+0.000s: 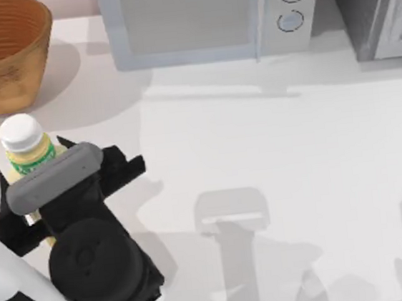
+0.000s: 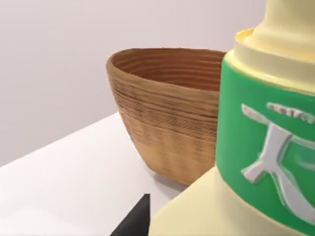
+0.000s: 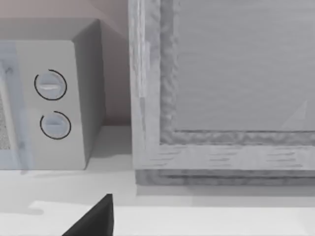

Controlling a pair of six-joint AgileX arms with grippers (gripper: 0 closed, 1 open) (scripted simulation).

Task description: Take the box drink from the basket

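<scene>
Left tool (image 1: pixel 35 184) at the frame's lower left is gripping the box drink (image 1: pixel 28 150), outside the basket (image 1: pixel 0 53) at upper left.

Box drink (image 1: pixel 27 148) lower half hidden under left pincer (image 1: pixel 37 183); basket (image 1: pixel 0 53) cropped; grip probably closed.

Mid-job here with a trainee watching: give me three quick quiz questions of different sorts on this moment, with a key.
1. True or false: the box drink lies inside the basket.
2. Which gripper is at the box drink? A) left B) right
3. Fill in: the appliance with two round dials behind the table's middle is a ____.

Key: 1 false, it is out, beside the basket at the left gripper. 2 A. 3 microwave.
</scene>
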